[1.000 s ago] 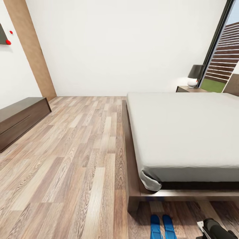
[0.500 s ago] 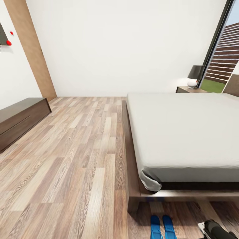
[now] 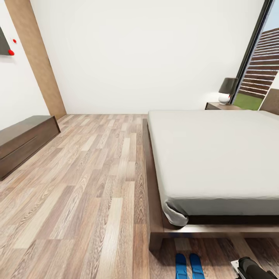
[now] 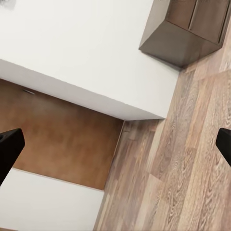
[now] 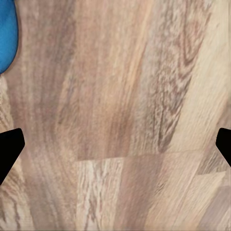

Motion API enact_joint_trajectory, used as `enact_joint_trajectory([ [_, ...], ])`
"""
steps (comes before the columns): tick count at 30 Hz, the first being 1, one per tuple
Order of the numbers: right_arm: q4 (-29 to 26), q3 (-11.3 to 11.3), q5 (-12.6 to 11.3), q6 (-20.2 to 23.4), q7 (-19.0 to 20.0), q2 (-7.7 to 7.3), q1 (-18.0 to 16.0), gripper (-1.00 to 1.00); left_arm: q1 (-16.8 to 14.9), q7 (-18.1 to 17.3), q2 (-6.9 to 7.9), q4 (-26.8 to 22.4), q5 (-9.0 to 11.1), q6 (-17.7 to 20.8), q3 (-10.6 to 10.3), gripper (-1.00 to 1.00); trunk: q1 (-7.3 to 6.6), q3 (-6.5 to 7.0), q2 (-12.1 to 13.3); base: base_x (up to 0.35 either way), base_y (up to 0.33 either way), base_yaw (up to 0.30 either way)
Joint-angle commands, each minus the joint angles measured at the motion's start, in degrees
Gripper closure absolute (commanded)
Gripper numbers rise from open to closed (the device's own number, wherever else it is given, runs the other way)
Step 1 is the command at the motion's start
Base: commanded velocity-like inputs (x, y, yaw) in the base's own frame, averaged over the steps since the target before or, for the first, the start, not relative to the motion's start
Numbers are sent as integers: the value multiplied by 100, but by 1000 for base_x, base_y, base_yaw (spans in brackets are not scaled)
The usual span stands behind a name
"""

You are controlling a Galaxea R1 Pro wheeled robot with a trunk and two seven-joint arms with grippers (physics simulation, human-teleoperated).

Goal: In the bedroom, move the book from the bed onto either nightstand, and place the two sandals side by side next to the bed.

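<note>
Sandals (image 3: 188,266) lie side by side on the floor (image 3: 89,186) at the bed's (image 3: 217,155) foot; dresser (image 3: 23,141) well left, lamp (image 3: 227,90) on nightstand (image 3: 221,105). Both grippers (image 4: 115,147) (image 5: 115,147) spread, empty.

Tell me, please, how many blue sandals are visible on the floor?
2. One sandal and the other sandal lie side by side on the floor, just off the bed foot corner; their near ends are cut off by the picture's edge.

A home bedroom: platform bed (image 3: 217,155), nightstand (image 3: 217,105) with lamp (image 3: 227,90), wood-plank floor (image 3: 85,186).
</note>
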Motion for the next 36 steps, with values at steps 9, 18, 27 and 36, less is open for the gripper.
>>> enact_joint_trajectory([
  [9,17,-48,67,25,41,-4,0,-100,-1,26,3,-1,-8,30,-36,-100,-68,49,120,0,0,0],
  [18,38,-48,69,18,41,-6,1,-100,-1,26,3,-4,-8,30,-37,-100,-68,49,120,0,0,0],
  [27,43,-46,69,16,41,-6,1,-100,0,26,3,-3,-8,30,-37,-100,-90,67,160,0,0,0],
  [36,40,-46,69,16,41,-6,4,-100,0,26,3,-5,-8,30,-37,-100,-265,211,481,0,0,0],
])
